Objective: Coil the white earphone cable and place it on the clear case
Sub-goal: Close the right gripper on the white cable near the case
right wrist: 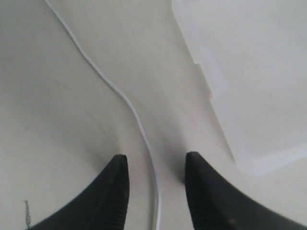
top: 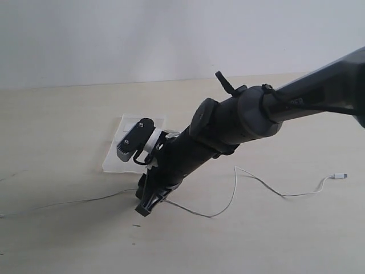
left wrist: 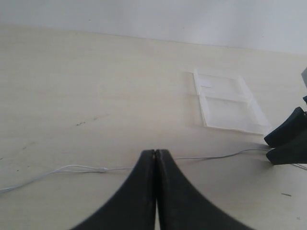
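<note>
Right gripper (right wrist: 156, 158) parted astride thin white earphone cable (right wrist: 123, 97), translucent clear case (right wrist: 249, 72) beside, left gripper (left wrist: 155, 153) clenched

In the exterior view the right arm (top: 228, 123) covers the right side of the clear case (top: 117, 149) at centre frame and a stretch of the white earphone cable (top: 212, 216) beneath the right gripper (top: 147, 201); the cable also runs off the left edge. In the left wrist view the closed tips of the left gripper (left wrist: 155, 152) hide a short piece of cable, and the frame edge cuts off the right gripper's fingers (left wrist: 292, 129)
</note>
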Tool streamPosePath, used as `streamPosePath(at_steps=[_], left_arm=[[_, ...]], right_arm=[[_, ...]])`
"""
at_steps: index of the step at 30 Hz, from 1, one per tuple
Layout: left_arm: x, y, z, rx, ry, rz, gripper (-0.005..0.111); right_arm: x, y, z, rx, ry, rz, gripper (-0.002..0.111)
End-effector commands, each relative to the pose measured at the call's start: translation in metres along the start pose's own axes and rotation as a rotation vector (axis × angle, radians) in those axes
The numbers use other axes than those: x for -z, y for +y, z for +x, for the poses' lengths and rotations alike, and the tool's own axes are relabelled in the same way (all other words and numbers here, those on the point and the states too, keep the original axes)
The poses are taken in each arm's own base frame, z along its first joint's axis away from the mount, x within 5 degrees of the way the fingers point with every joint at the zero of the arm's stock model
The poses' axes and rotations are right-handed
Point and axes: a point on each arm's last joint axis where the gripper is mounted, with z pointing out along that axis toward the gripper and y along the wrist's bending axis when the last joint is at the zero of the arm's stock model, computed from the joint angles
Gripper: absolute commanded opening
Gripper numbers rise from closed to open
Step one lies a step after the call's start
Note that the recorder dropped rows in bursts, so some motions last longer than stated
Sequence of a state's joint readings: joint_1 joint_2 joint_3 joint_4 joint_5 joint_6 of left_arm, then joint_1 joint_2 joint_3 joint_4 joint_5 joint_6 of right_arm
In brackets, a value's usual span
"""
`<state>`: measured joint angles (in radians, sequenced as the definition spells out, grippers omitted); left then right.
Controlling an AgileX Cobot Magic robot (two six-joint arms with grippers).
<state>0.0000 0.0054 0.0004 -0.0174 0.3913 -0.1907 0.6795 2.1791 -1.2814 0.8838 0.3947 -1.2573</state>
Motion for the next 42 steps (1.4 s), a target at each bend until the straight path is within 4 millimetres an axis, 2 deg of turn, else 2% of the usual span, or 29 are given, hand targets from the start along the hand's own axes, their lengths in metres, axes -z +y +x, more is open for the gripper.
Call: streamPosePath(at_steps=[1, 14, 21, 27, 31, 37, 42], left_arm=[[0.000, 0.000, -0.001, -0.003, -0.011, 0.001, 0.000], [0.000, 0.000, -0.001, -0.003, -0.011, 0.001, 0.000], [0.000, 0.000, -0.001, -0.003, -0.011, 0.001, 0.000], [0.000, 0.000, -0.001, -0.003, -0.011, 0.001, 0.000], [0.000, 0.000, -0.001, -0.003, -0.011, 0.001, 0.000], [0.000, 0.000, -0.001, -0.003, -0.011, 0.001, 0.000], [0.000, 0.000, -0.001, -0.003, -0.011, 0.001, 0.000]], right_arm=[[-0.009, 0.007, 0.008, 0.060, 0.050, -0.022, 0.035], [-0.010, 0.007, 0.009, 0.162, 0.082, -0.001, 0.022], [-0.010, 0.007, 0.010, 0.185, 0.095, -0.003, 0.000], [-0.009, 0.007, 0.010, 0.154, 0.093, -0.001, 0.000], [0.007, 0.007, -0.002, 0.085, 0.050, 0.025, 0.000], [0.053, 0.009, -0.033, 0.064, -0.070, 0.083, 0.000], [0.084, 0.013, -0.048, 0.060, -0.140, 0.104, 0.000]])
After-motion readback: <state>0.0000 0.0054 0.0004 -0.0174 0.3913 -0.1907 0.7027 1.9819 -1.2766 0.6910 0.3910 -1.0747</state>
